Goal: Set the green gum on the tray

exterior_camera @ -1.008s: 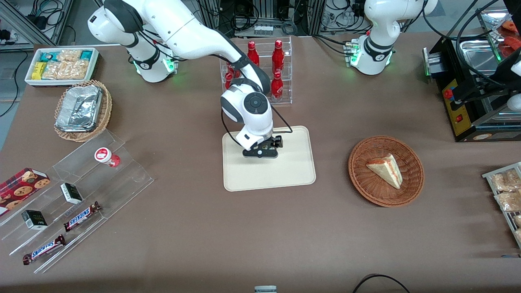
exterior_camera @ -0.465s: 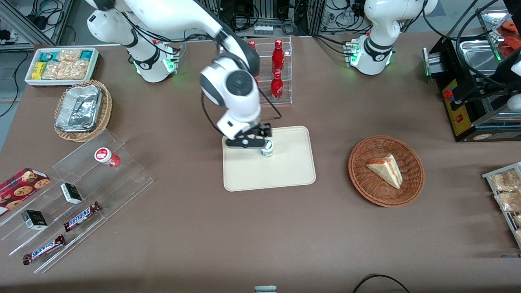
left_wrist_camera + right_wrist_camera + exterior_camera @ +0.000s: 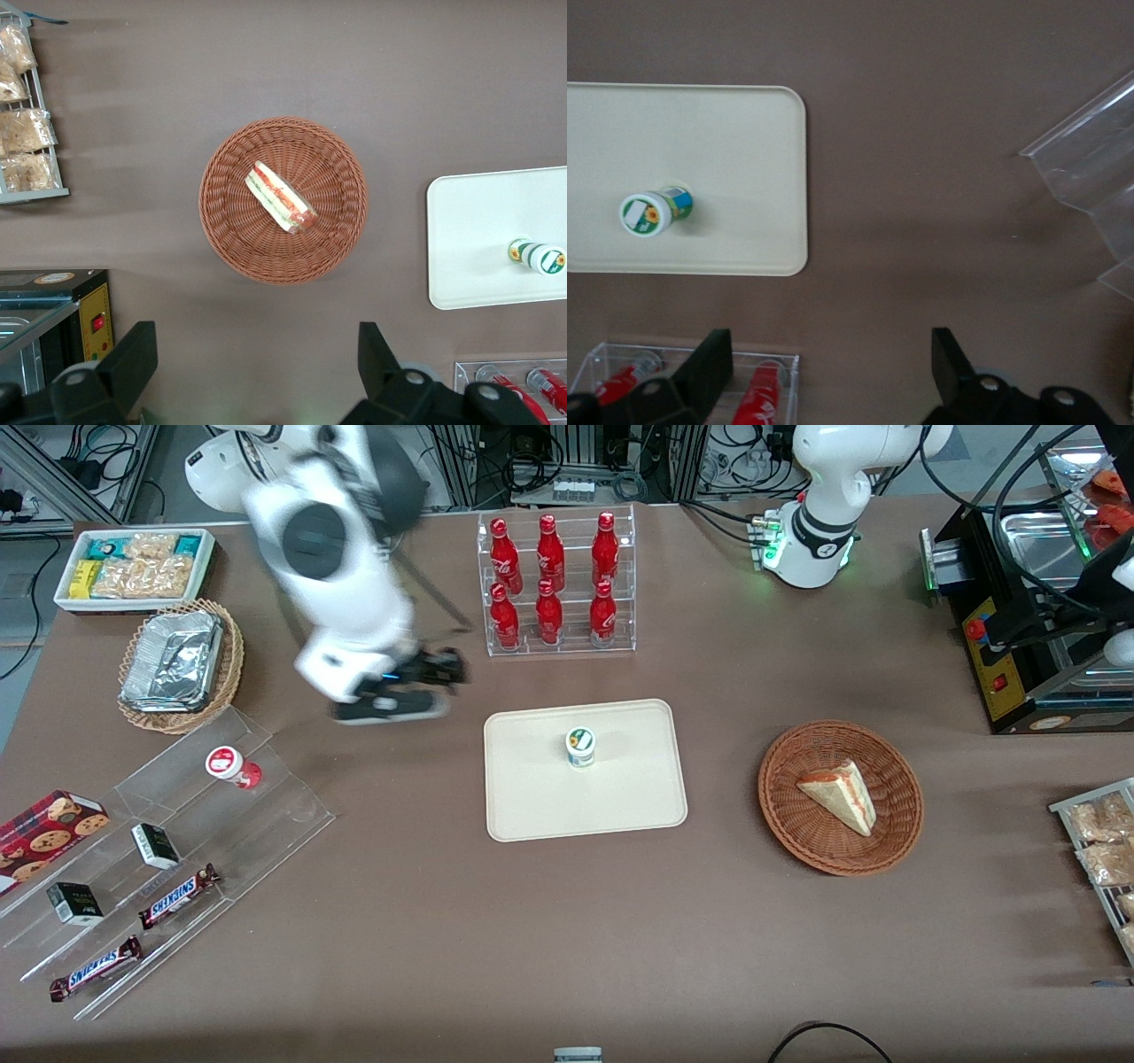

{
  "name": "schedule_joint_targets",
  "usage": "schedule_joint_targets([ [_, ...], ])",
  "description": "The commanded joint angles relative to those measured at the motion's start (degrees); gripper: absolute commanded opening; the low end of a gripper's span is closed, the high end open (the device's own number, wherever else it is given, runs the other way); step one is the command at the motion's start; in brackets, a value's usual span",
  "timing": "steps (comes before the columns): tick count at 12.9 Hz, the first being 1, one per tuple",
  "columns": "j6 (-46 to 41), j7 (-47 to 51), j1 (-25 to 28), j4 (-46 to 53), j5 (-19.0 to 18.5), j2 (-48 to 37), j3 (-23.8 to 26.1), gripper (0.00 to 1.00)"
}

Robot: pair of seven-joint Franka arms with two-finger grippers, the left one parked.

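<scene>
Green gum (image 3: 580,746) stands on tray (image 3: 620,806); tool (image 3: 828,363) wide open, empty.

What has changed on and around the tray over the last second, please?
The tool has let go of the green gum, lifted off the tray and swung toward the working arm's end of the table, fingers apart. The gum now stands upright on the tray, alone. The cola rack, wicker basket and snack shelf are unchanged.

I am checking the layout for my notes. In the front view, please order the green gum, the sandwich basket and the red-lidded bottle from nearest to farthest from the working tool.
The tool hangs above bare table, open.
1. Green gum, upright on the tray.
2. Red-lidded bottle, on the clear stand.
3. Sandwich basket, toward the parked arm's end.
</scene>
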Motion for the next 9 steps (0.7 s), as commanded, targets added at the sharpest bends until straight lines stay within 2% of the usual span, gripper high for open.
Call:
schedule_joint_targets([
  [1, -4.1, -9.5, -8.0, -2.8, 1.5, -6.1, 0.5, 1.00],
  [6, -7.3, -20.9, -19.7, -0.9, 1.1, -6.8, -0.3, 1.00],
  [9, -8.3, -21.3, -22.8, 1.6, -0.9, -6.3, -0.5, 1.00],
])
